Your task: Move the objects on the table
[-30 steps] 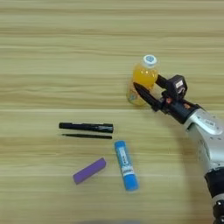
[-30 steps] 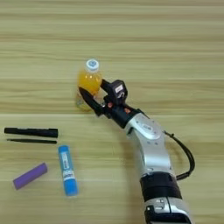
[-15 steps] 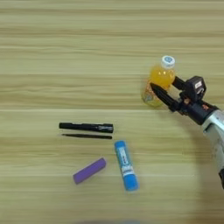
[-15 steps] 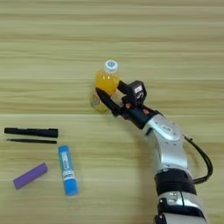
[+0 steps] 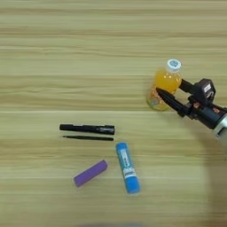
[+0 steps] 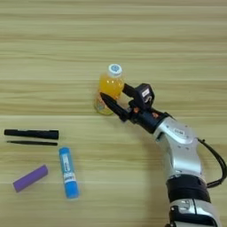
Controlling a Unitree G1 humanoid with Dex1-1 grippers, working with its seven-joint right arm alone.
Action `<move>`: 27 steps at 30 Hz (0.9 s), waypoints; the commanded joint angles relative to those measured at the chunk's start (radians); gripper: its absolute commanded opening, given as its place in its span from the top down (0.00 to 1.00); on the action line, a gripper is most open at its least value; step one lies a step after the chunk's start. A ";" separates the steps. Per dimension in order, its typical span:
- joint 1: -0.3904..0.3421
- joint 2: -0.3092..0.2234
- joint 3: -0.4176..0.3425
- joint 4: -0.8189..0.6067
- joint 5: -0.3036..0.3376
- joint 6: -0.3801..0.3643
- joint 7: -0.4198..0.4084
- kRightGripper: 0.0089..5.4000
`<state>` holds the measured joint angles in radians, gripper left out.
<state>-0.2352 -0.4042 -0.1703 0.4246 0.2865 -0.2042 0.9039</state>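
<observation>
Gripper (image 6: 114, 96) clamped around juice bottle (image 6: 107, 90) | bottle upright on table (image 6: 177, 44), right of centre | marker (image 5: 87, 129), stick (image 5: 88, 138), glue stick (image 5: 127, 167), purple bar (image 5: 90, 173) well apart, to its left

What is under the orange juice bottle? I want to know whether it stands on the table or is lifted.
Bare table shows all around the orange juice bottle, held between the right gripper fingers. Its base is visible below the fingers, resting on the table.

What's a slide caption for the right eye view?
Black two-fingered claw gripping a small orange juice bottle upright on the light wooden table, with marker, stick, glue stick and purple bar lying to its left.
</observation>
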 commanded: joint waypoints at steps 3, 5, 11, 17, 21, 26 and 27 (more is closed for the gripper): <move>-0.030 -0.055 -0.024 -0.154 0.055 0.015 0.018 0.45; -0.021 -0.057 -0.025 -0.177 0.059 0.025 0.027 0.45; 0.017 -0.075 -0.025 -0.241 0.079 0.056 0.072 0.45; 0.058 -0.093 -0.005 -0.265 0.067 0.058 0.124 0.45; 0.068 -0.104 0.003 -0.249 0.047 0.049 0.140 0.45; 0.076 -0.097 0.024 -0.213 0.035 0.046 0.162 0.45; 0.073 -0.093 0.030 -0.199 0.030 0.043 0.163 0.45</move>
<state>-0.1062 -0.4677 -0.1291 0.2439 0.3168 -0.1330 1.0860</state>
